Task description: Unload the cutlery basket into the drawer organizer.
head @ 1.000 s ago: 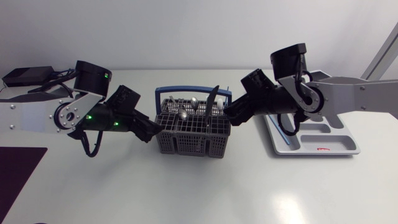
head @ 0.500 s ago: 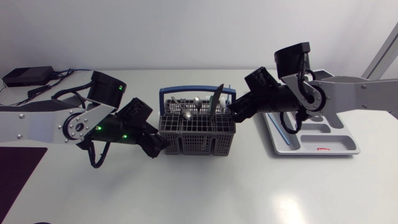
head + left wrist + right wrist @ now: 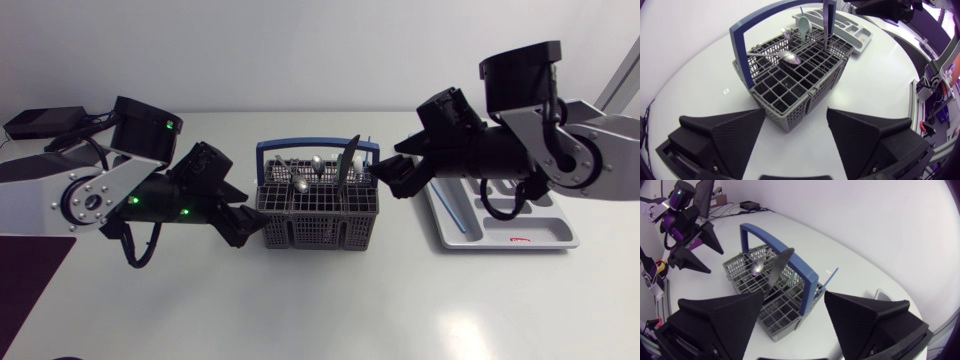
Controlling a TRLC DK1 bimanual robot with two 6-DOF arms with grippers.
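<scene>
The cutlery basket (image 3: pixel 318 205) sits mid-table, loaded, with the drawer organizer (image 3: pixel 540 236) near its right. Our left claw (image 3: pixel 796 114) and right claw (image 3: pixel 794 294) flank it, both wide and empty. We judge a pick comes next: closing on one upright handle.

basket (image 3: pixel 318 230): grey plastic grid, upright, at the middle of the table (image 3: pixel 320 310); many square cells open upward.
handle (image 3: pixel 315 148): blue, raised in an arch over the basket.
spoons (image 3: pixel 298 184): metal, bowls up, standing or leaning in the rear cells.
blade (image 3: pixel 345 165): dark flat utensil, tilted, in the cells nearest the organizer, reaching above the handle.
organizer (image 3: pixel 548 240): pale grey tray with long compartments, lying flat to the right of the basket, not touching it.
</scene>
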